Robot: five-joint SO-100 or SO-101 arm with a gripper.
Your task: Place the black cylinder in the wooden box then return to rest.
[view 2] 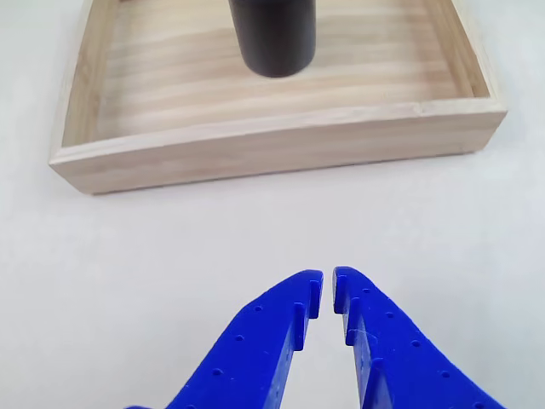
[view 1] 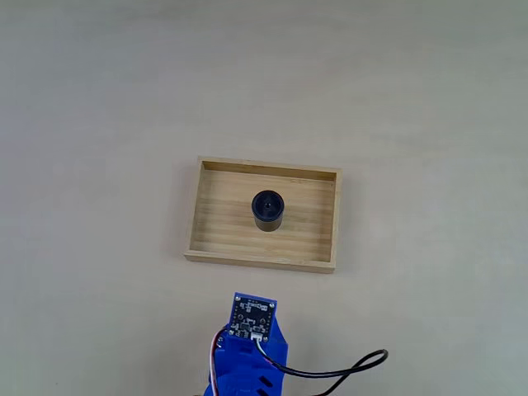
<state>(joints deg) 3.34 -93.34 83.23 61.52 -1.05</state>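
The black cylinder [view 1: 267, 211] stands upright on the floor of the wooden box [view 1: 214, 239], near its middle. In the other view the black cylinder [view 2: 272, 36] rises inside the wooden box [view 2: 281, 145], whose near wall runs across the upper part of the picture. My blue gripper [view 2: 328, 285] hovers over bare table short of that wall, its tips almost touching and nothing between them. In the fixed view the blue arm [view 1: 247, 346] sits below the box at the bottom edge, apart from it.
The table [view 1: 99, 124] is a plain pale surface all around the box. A black cable [view 1: 346, 367] loops out to the right of the arm's base at the bottom edge.
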